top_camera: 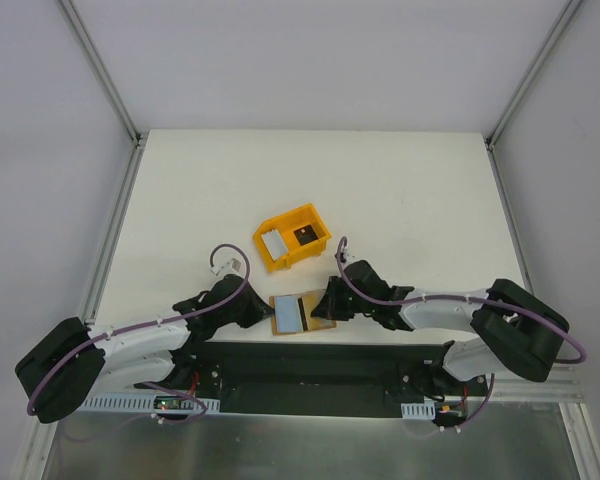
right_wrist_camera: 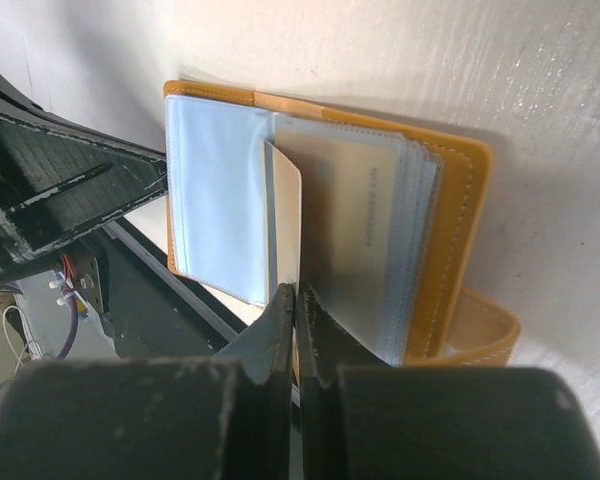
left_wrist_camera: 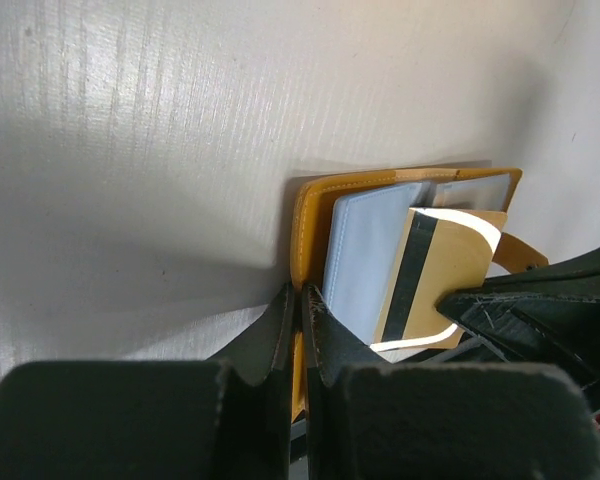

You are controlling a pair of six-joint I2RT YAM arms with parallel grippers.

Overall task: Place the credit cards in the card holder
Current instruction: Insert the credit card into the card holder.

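Observation:
The card holder [top_camera: 280, 315] lies open at the table's near edge, orange-tan with pale grey pockets [left_wrist_camera: 365, 250]. My left gripper [top_camera: 266, 314] is shut on its left orange edge [left_wrist_camera: 302, 300]. A tan credit card [left_wrist_camera: 450, 265] with a black stripe lies tilted over the grey pockets. My right gripper [top_camera: 329, 304] is shut on that card's edge [right_wrist_camera: 297, 292], and the card [right_wrist_camera: 286, 215] shows nearly edge-on between the clear sleeves [right_wrist_camera: 365, 220]. Two more credit cards, a grey one [top_camera: 273, 243] and a dark one [top_camera: 304, 235], lie in the yellow bin.
The yellow-orange plastic bin [top_camera: 315, 220] stands just beyond the card holder, mid-table. The holder's snap tab [right_wrist_camera: 485, 330] sticks out on the right side. The black base rail [top_camera: 300, 365] runs right in front of the near edge. Metal frame posts [top_camera: 120, 110] rise at the far corners.

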